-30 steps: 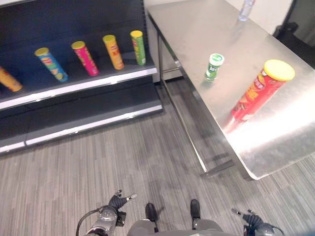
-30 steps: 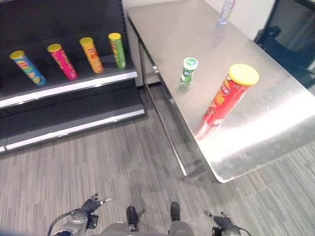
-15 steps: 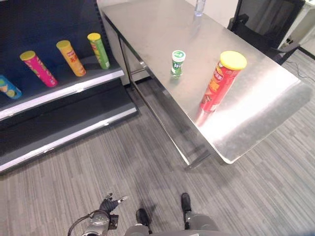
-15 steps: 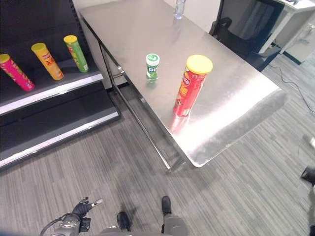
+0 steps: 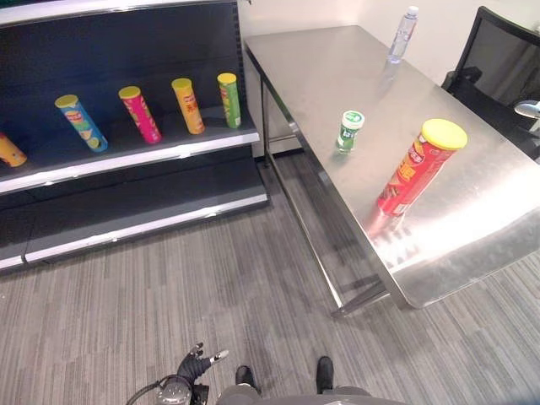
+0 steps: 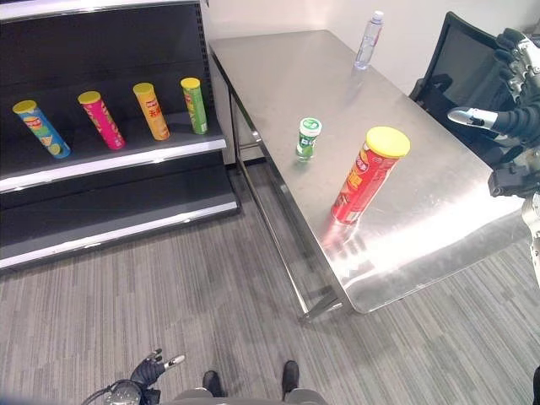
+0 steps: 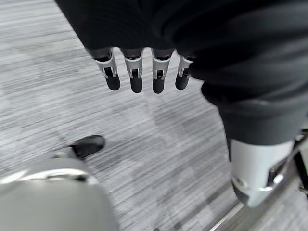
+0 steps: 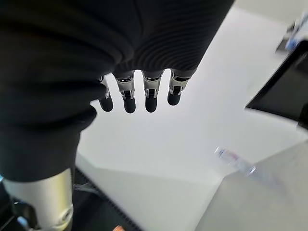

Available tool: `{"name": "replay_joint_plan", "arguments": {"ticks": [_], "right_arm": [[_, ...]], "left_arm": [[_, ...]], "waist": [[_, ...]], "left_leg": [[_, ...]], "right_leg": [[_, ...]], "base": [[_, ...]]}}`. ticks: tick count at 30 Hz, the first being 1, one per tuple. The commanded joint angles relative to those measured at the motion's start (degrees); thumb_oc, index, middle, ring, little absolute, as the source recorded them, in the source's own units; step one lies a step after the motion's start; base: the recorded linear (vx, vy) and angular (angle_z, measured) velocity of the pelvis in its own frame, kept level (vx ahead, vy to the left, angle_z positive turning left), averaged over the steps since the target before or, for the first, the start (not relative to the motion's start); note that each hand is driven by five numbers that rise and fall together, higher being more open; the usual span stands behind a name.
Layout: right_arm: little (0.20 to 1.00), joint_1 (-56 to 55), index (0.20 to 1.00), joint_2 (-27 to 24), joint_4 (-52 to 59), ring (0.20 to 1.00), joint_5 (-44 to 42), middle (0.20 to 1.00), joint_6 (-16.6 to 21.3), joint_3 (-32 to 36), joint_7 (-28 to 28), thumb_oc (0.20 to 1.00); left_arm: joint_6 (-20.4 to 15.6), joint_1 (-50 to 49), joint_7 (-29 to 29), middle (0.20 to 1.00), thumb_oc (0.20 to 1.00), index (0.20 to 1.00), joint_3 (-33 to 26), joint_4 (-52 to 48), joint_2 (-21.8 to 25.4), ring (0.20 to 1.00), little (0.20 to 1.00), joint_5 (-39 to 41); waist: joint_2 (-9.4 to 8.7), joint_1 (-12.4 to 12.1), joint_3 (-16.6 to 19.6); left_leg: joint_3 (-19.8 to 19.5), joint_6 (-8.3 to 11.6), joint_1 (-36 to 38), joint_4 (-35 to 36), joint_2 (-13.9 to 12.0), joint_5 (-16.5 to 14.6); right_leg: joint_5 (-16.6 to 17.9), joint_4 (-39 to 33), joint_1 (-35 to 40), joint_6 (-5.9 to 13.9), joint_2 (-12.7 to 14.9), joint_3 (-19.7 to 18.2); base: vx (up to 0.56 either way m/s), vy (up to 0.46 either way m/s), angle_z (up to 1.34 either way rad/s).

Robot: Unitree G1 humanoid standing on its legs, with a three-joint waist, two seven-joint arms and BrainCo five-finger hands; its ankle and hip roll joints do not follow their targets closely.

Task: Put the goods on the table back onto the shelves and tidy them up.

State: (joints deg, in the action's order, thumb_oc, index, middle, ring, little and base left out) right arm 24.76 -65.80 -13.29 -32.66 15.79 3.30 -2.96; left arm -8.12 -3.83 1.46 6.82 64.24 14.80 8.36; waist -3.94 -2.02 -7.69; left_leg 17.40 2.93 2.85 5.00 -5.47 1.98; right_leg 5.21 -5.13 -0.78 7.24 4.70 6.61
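We have two goods left on the steel table [image 5: 472, 219]: a tall red can with a yellow lid [image 5: 417, 169], upright near the near end, and a small green-and-white container [image 5: 348, 132] standing a little farther along, apart from it. A clear water bottle [image 5: 402, 34] stands at the far end. On the upper shelf [image 5: 126, 156] a row of cans stands upright: blue [image 5: 80, 123], pink [image 5: 139, 114], orange [image 5: 187, 105] and green [image 5: 228, 99], with another orange can [image 5: 8, 150] at the left edge; the lower shelf [image 5: 143, 224] looks bare. Neither robot hand holds anything. Our left robot hand [image 5: 196, 365] hangs low over the grey floor [image 5: 211, 287], its fingers [image 7: 136, 72] relaxed and straight in its wrist view; our right robot hand [image 6: 516, 63] is raised at the right beyond the table's far edge, fingers [image 8: 150, 94] likewise extended and empty. We judge the step in hand to be the approach to the first pick, most likely the red can, since it stands nearest. To do it well, we should square up to the table's long edge first, bring the right robot hand in from the side at mid-height of the can with thumb opposed, and close round the body instead of the lid. The can is tall and narrow, so a glancing touch could tip it; we should approach slowly and keep clear of the small green container beside it.
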Motion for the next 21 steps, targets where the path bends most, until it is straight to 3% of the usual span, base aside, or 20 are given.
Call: {"name": "replay_joint_plan", "arguments": {"ticks": [1,6,13,21], "right_arm": [[1.000,5.78,1.000,-4.53,0.21,1.000,-5.31,1.000,1.41,-3.17,-3.29,1.000],[1.000,7.52,1.000,-7.00,1.02,1.000,-3.21,1.000,0.26,-8.24,-5.28,1.000],[1.000,13.56,1.000,-9.55,-0.89,1.000,3.01,1.000,-1.30,-21.50,-7.88,1.000],[1.000,14.75,1.000,-10.54,-1.02,1.000,5.61,1.000,-1.76,-26.46,-9.03,1.000]], "left_arm": [[-2.15,3.95,-0.61,1.000,1.000,1.000,1.93,2.20,0.13,1.000,1.000,1.71],[-2.22,3.44,-1.02,1.000,1.000,1.000,2.25,1.98,-0.25,1.000,1.000,1.85],[-2.24,3.83,-1.36,1.000,1.000,1.000,3.33,2.19,-1.07,1.000,1.000,1.52],[-2.35,3.84,-1.58,1.000,1.000,1.000,3.93,2.16,-1.32,1.000,1.000,1.37]], "waist": [[-1.12,-1.18,0.64],[-1.27,-1.60,0.76],[-1.63,-2.12,0.64],[-1.72,-2.29,0.54]], "left_leg": [[-1.89,5.74,0.55,-1.40,-2.52,-1.47],[-2.29,6.01,0.49,-1.06,-2.70,-1.06],[-2.83,6.46,0.26,-0.91,-3.14,-0.51],[-3.30,6.71,0.15,-0.77,-3.41,-0.21]], "right_leg": [[-9.79,4.32,5.46,6.37,1.86,2.59],[-9.86,4.40,5.60,6.28,1.69,3.31],[-10.01,4.32,5.96,6.12,1.42,4.45],[-10.13,4.29,6.26,6.11,1.31,5.42]], "base": [[0.02,-0.038,0.19],[0.01,-0.030,0.17],[0.00,-0.014,0.03],[0.00,-0.011,0.06]]}}
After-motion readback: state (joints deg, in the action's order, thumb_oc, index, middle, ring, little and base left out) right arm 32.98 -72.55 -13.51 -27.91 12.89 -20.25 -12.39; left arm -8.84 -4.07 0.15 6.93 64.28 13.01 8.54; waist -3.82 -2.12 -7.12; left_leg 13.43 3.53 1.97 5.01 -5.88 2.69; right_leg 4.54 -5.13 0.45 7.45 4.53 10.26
